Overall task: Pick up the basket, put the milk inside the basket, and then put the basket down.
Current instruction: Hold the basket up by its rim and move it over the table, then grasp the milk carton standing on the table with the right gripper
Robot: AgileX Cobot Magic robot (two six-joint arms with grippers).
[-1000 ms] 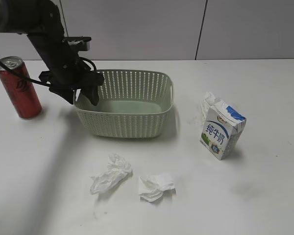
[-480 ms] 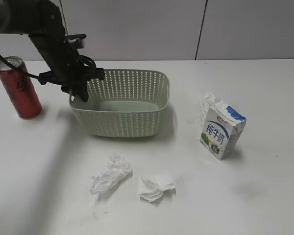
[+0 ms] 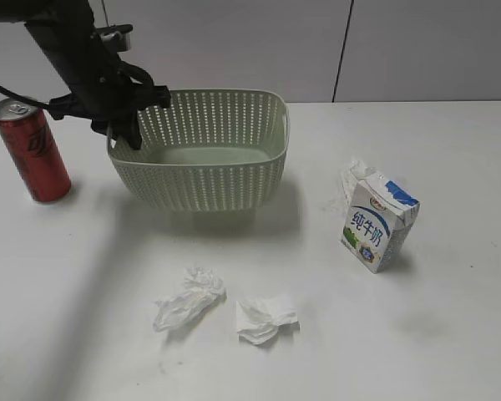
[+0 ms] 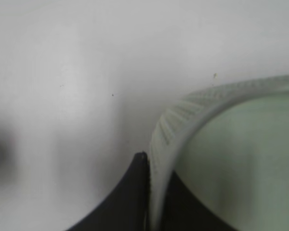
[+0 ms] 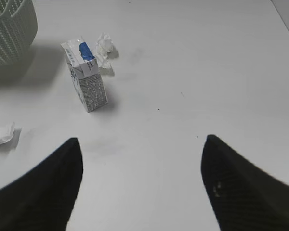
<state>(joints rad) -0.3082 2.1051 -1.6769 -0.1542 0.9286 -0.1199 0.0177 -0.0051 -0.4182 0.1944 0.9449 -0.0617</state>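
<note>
Nearest the exterior camera, two crumpled white tissues lie on the white table (image 3: 451, 334): one on the left (image 3: 189, 296) and one just to its right (image 3: 266, 318). Farther back on the right stands the milk (image 3: 379, 224), a white carton with a blue top, upright, with a third crumpled tissue (image 3: 353, 180) partly hidden behind it. The right wrist view shows the same carton (image 5: 85, 76) from behind, well apart from the right gripper (image 5: 140, 178), whose two dark fingers are spread wide above bare table with nothing between them; their bases are cut off by the bottom edge. Beyond the tissues, in the middle, the pale green basket (image 3: 202, 150) hangs clear of the table, tilted, with its shadow on the surface beneath. The left gripper (image 3: 127, 117) pinches the basket's left rim, one finger inside and one outside. In the left wrist view this is blurred: only a curved piece of rim (image 4: 171, 134) squeezed between dark finger shapes can be made out. Farthest left stands a red can (image 3: 31, 150), upright, its base partly behind nothing but its label hard to read.
</note>
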